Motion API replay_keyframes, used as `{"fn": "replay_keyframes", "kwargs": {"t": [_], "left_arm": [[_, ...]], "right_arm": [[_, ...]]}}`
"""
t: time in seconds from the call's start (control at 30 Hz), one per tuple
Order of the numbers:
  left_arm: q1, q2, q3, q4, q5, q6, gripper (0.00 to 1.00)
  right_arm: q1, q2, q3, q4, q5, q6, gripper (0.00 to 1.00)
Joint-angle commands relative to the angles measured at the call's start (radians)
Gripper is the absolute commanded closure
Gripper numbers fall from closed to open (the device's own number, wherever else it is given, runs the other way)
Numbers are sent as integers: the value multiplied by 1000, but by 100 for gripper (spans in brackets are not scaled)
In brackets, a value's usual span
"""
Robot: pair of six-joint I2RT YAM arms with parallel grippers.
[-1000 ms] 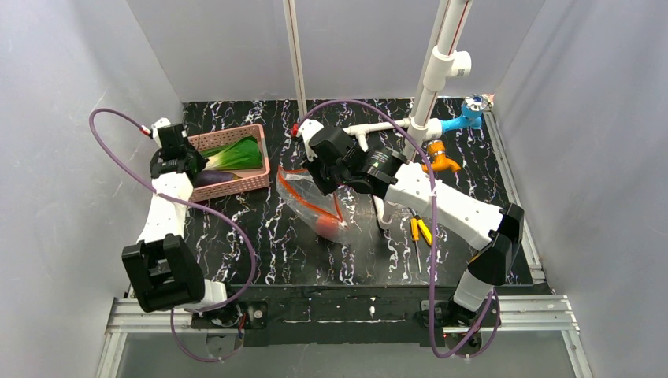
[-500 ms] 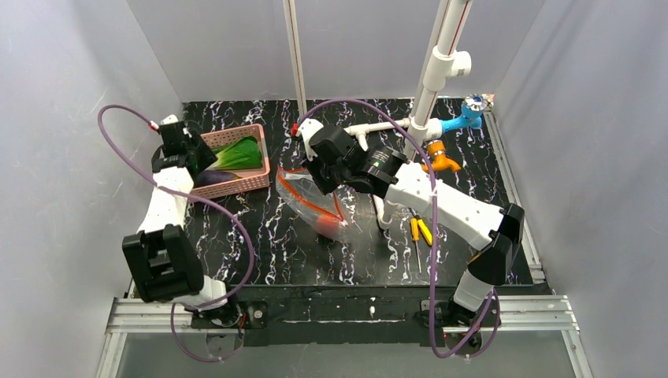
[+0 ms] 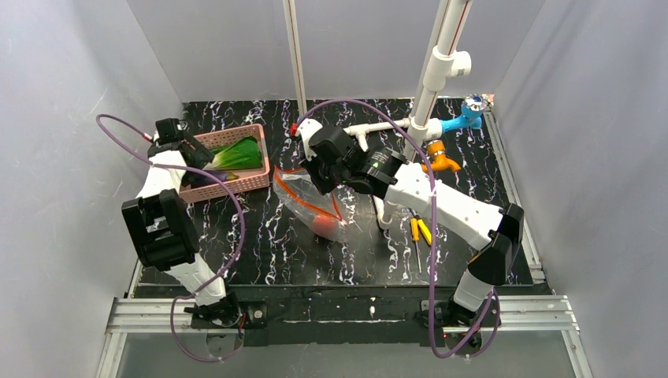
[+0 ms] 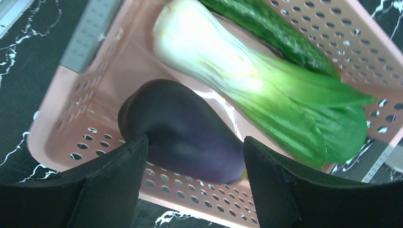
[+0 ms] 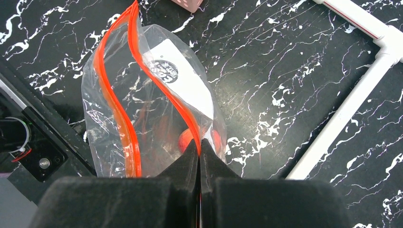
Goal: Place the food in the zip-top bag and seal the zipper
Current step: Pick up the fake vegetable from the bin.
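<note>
The bok choy (image 4: 256,85) and cucumber (image 4: 275,33) are lying beside the eggplant (image 4: 185,128) in the pink basket (image 4: 81,128), crowding its far side. The left gripper (image 4: 195,145) is hanging wide apart astride the eggplant. The right gripper (image 5: 199,147) is pinching the zipper (image 5: 114,104) of the zip-top bag (image 5: 157,95), with the tomato (image 5: 184,140) inside.

This looks like a robot test cell in a laboratory: plain white panels (image 3: 63,157) enclose a black marbled table (image 3: 299,260), a left arm (image 3: 161,228) and a right arm (image 3: 449,205) stand bolted at an aluminium rail (image 3: 520,305), beside a white pipe (image 3: 443,59).
</note>
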Motion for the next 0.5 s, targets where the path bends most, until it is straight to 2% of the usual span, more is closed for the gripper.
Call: {"fn": "replay_keyframes", "kwargs": {"t": [0.0, 0.17, 0.4, 0.47], "left_arm": [[17, 45, 45, -84, 11, -59, 30], [23, 99, 77, -107, 6, -70, 40], [23, 164, 138, -189, -39, -76, 38], [23, 180, 160, -216, -53, -68, 43]], "right_arm": [[-4, -49, -3, 55, -2, -5, 99], [-3, -40, -1, 57, 5, -10, 99], [-3, -31, 6, 56, -2, -6, 99], [-5, -29, 6, 57, -1, -6, 99]]}}
